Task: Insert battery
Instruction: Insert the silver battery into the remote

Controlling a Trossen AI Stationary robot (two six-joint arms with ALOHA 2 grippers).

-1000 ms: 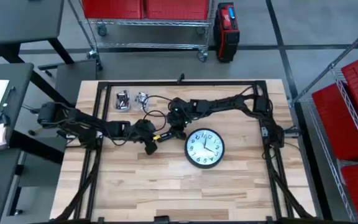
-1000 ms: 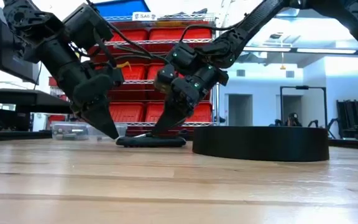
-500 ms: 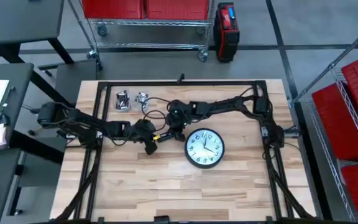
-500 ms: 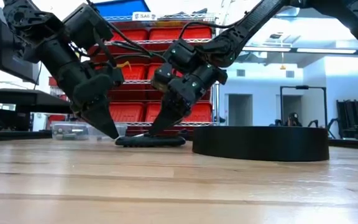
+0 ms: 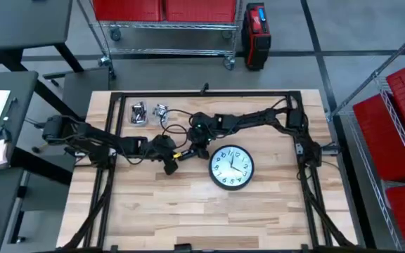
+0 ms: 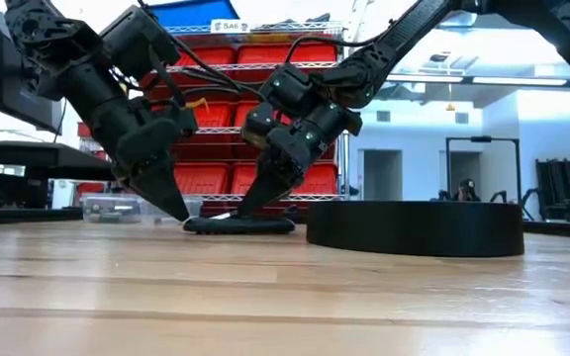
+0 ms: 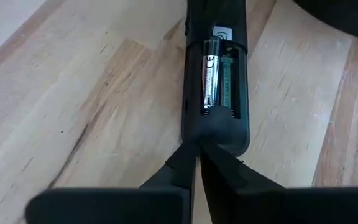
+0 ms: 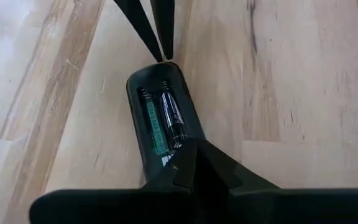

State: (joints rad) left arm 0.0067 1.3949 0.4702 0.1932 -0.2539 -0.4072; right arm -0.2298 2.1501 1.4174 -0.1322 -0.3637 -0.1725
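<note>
Left wrist view: remote [image 7: 216, 81] centre frame on worktop [image 7: 73, 112], one battery [image 7: 210, 74] seated, second slot bare. Both pincers, left [image 7: 196, 149] and right [image 8: 188, 152], are pressed together, empty. Another battery probably needs fetching.

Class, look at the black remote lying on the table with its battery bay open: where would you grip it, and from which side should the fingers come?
Probably grip the remote across its two long edges, coming from above. It lies flat, long and narrow, open bay upward with one battery seated, so side contact avoids the bay. The left gripper and right gripper occupy its two ends.
</note>
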